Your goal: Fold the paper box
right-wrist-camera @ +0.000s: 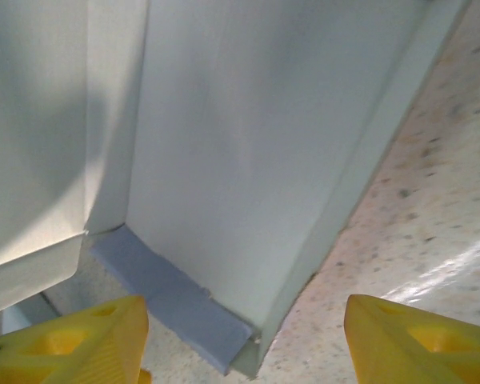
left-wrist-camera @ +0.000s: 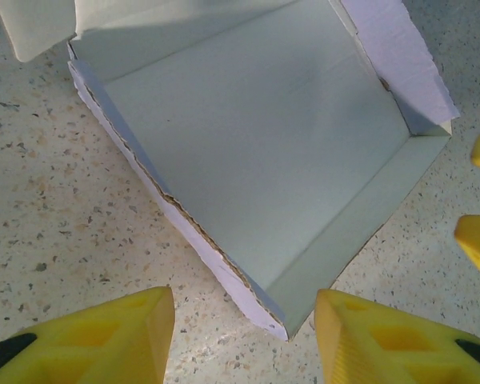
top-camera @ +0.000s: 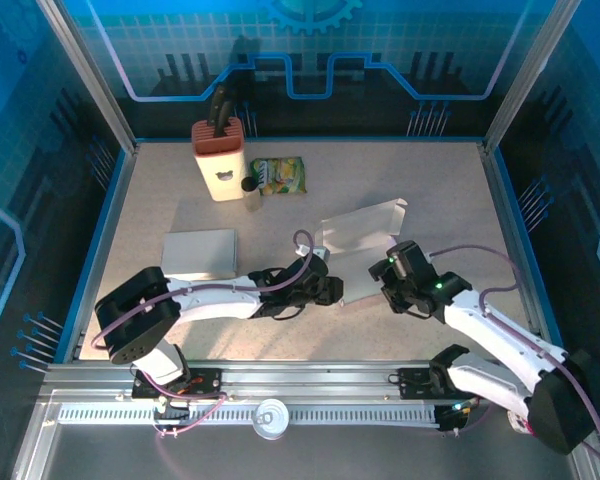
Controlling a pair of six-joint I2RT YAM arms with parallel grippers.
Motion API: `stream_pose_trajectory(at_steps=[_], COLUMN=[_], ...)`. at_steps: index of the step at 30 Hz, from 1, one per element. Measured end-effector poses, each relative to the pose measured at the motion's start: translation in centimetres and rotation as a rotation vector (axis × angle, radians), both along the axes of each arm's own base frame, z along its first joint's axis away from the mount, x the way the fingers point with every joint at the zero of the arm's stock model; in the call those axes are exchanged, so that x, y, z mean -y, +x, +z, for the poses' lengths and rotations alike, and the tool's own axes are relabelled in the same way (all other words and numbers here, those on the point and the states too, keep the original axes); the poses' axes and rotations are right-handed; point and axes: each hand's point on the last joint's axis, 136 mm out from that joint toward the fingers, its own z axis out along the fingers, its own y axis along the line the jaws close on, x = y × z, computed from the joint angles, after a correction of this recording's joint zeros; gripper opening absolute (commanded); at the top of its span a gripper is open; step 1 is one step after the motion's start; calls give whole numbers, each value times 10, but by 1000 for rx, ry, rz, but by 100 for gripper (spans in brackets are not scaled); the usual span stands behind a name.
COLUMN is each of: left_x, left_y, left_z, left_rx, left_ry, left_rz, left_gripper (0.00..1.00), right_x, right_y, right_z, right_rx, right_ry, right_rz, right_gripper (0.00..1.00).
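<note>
Hidden: in the overhead view the wrists cover both sets of fingertips. In the left wrist view the box's far flaps are cut off at the top. In the right wrist view its walls run off the top and left.
Hard to make out: a grey-blue strip [right-wrist-camera: 172, 300] lies at the box corner just ahead of the right fingers. I cannot tell if it is a flap or tape.
Left gripper [left-wrist-camera: 244, 344]: the jaws are spread and hold nothing. The box's near corner points into the gap between the fingers without touching either one.
Right gripper [right-wrist-camera: 248, 344]: the jaws are wide apart and grip nothing. A standing corner of the box is right in front, between the two fingers.
Box: it is half formed and open on top, lying between the two grippers, with its floor stretching away ahead of the left one.
Edges: the wall to the left of the left gripper is low and ragged, while the wall to its right stands up straight.
Open room: there is bare table [top-camera: 430, 190] beyond the box and out past the right gripper. A flat grey board [top-camera: 200, 253] lies beside the left arm, well behind its gripper. A beige block [top-camera: 220, 160] and a snack bag [top-camera: 278, 176] sit far ahead of it.
Surface: pale speckled stone.
Room: blue walls [top-camera: 310, 60] stand around the table. A can [top-camera: 270, 417] sits on the metal rail between the arm bases.
</note>
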Motion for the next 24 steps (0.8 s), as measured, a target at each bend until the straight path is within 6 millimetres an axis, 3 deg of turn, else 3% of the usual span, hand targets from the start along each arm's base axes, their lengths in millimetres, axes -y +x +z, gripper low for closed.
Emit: stream_pose_trajectory(at_steps=[7, 11, 17, 24], left_x=[-4, -6, -5, 3], left_y=[0, 2, 9, 14], left_z=[-1, -4, -16, -26], left_rx=[0, -3, -17, -17], left_ry=[17, 25, 52, 82], left_rz=[5, 9, 18, 0], left_gripper=[51, 48, 47, 39], right_x=[3, 4, 10, -1], right_y=[12, 5, -16, -10], right_z=[-3, -7, -31, -45], right_rx=[-13, -19, -81, -119], right_ry=[47, 50, 43, 81], right_rz=[-6, 11, 20, 35], right_gripper=[64, 64, 65, 60])
